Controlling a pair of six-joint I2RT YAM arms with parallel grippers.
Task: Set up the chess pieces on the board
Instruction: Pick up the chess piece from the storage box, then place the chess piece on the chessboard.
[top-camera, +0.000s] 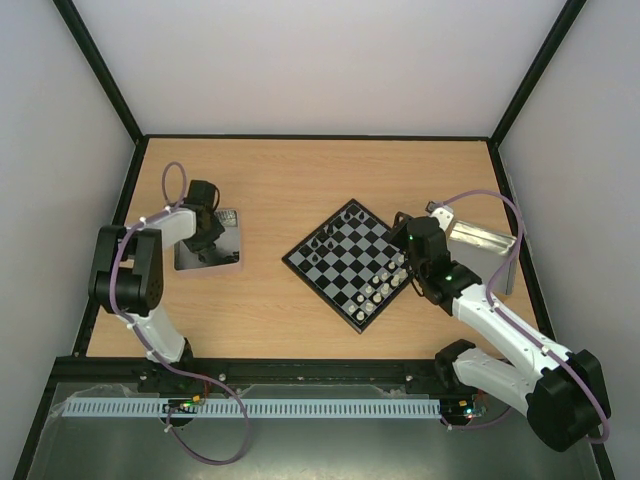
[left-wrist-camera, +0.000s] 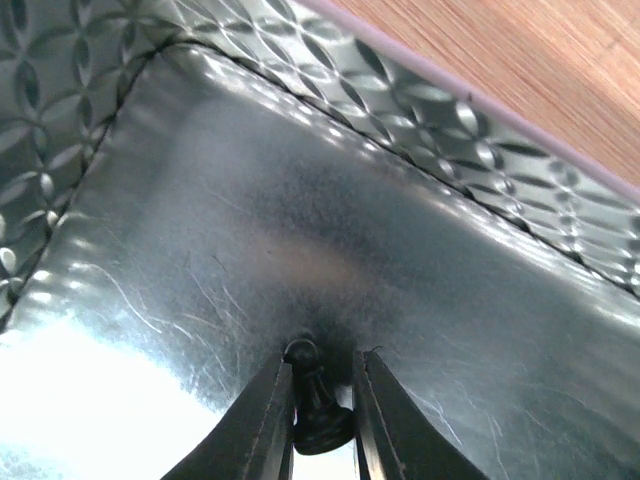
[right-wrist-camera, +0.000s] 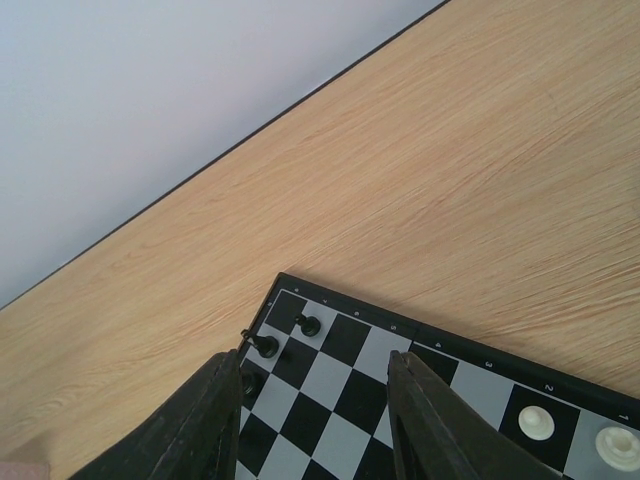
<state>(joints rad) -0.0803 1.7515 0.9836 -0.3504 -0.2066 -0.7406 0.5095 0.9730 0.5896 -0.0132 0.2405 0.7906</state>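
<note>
The board (top-camera: 350, 258) lies turned like a diamond at mid-table. Black chess pieces (top-camera: 335, 230) stand along its upper-left side and white ones (top-camera: 385, 285) along its lower-right side. My left gripper (top-camera: 205, 245) reaches down into the left metal tray (top-camera: 228, 262). In the left wrist view its fingers (left-wrist-camera: 275, 410) are shut on a black pawn (left-wrist-camera: 315, 400) lying base toward the camera. My right gripper (top-camera: 400, 262) hovers over the board's right part. It (right-wrist-camera: 312, 357) is open with nothing between the fingers, above bare squares (right-wrist-camera: 330, 380), near black pieces (right-wrist-camera: 308, 324) at the corner.
A second metal tray (top-camera: 480, 238) sits at the right, behind the right arm. Patterned sloped walls (left-wrist-camera: 420, 110) ring the left tray's floor. White pieces (right-wrist-camera: 536, 423) show at the right wrist view's lower right. Black frame posts and pale walls enclose the table.
</note>
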